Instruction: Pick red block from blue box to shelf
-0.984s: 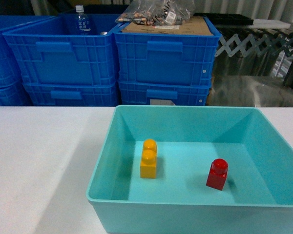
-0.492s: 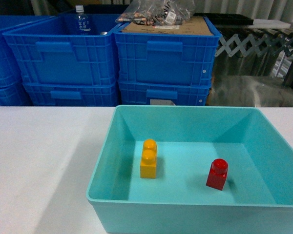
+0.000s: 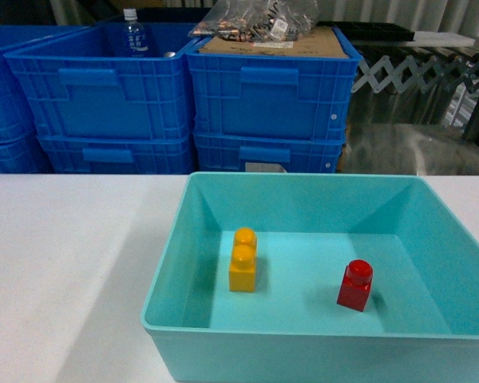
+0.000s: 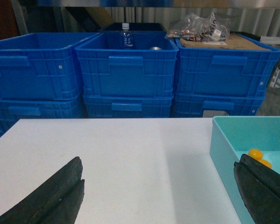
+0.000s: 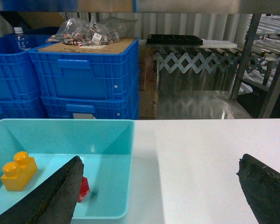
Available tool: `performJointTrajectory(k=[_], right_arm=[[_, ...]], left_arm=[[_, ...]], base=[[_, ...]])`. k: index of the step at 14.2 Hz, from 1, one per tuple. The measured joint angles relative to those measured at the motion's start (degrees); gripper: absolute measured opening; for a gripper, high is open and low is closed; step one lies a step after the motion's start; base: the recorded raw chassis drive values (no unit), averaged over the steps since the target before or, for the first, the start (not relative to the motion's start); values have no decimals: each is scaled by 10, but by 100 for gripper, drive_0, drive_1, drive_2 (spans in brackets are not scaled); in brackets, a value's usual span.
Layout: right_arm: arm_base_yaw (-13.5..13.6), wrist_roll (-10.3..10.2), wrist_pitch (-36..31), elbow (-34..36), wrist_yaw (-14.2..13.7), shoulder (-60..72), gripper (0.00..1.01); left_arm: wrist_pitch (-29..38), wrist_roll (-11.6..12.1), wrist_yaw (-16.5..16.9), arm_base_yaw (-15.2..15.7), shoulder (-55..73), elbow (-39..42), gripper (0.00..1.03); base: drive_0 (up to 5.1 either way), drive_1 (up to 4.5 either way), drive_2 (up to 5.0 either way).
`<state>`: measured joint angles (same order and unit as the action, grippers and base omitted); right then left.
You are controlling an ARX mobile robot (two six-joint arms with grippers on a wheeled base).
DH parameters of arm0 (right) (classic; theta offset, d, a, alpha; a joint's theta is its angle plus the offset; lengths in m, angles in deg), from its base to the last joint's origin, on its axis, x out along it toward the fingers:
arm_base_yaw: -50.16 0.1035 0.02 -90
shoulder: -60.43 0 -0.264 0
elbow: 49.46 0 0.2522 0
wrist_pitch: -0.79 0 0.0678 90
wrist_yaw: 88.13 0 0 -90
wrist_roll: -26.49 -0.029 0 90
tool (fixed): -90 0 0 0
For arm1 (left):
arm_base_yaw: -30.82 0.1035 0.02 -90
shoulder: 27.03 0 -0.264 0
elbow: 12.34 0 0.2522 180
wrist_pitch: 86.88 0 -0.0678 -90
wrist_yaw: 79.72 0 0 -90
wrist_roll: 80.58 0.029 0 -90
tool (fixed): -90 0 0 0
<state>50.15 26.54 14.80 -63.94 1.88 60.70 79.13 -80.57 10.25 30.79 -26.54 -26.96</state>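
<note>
The red block [image 3: 355, 285] stands upright on the floor of the blue box [image 3: 169, 271], right of centre, about a hand's width from a yellow two-stud brick [image 3: 243, 260]. Neither gripper appears in the head view. My left gripper [image 4: 158, 161] is open over bare white table, with the box's left wall [image 4: 221, 149] just inside its right finger. Also open, my right gripper [image 5: 159, 158] hovers over the table beside the box rim [image 5: 130, 140]. Its left finger half covers the red block [image 5: 84, 189]. The shelf is out of view.
Stacked dark blue ribbed crates [image 3: 267, 96] stand behind the table, one holding a water bottle [image 3: 132, 32], another topped with cardboard and plastic bags [image 3: 255, 20]. An accordion conveyor [image 5: 191, 63] and grey metal uprights [image 5: 245, 58] are at the back right.
</note>
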Motion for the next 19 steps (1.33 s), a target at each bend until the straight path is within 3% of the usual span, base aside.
performJointTrajectory(k=[9,10,11,12,14,16,19], right_arm=[[0,0,0,0,0,0,98],[-5,-2,16,-2,17,3,98],[-18,-6,48,-10,57,19,98],[-9,-12,57,-17,75,54,98],[48,-15,33,-30,63,103,98],[118,-15,-19,-73,9,212,98],[205,-21,-79,-134,-20,377,98]], left_arm=[[0,0,0,0,0,0,98],[0,0,0,0,0,0,98],[0,0,0,0,0,0,98],[0,0,-1,0,0,0,98],[0,0,0,0,0,0,98],[0,0,0,0,0,0,98],[0,0,0,0,0,0,98]], base=[[0,0,0],[0,0,0],[0,0,0],[0,0,0],[0,0,0],[0,0,0],[0,0,0]])
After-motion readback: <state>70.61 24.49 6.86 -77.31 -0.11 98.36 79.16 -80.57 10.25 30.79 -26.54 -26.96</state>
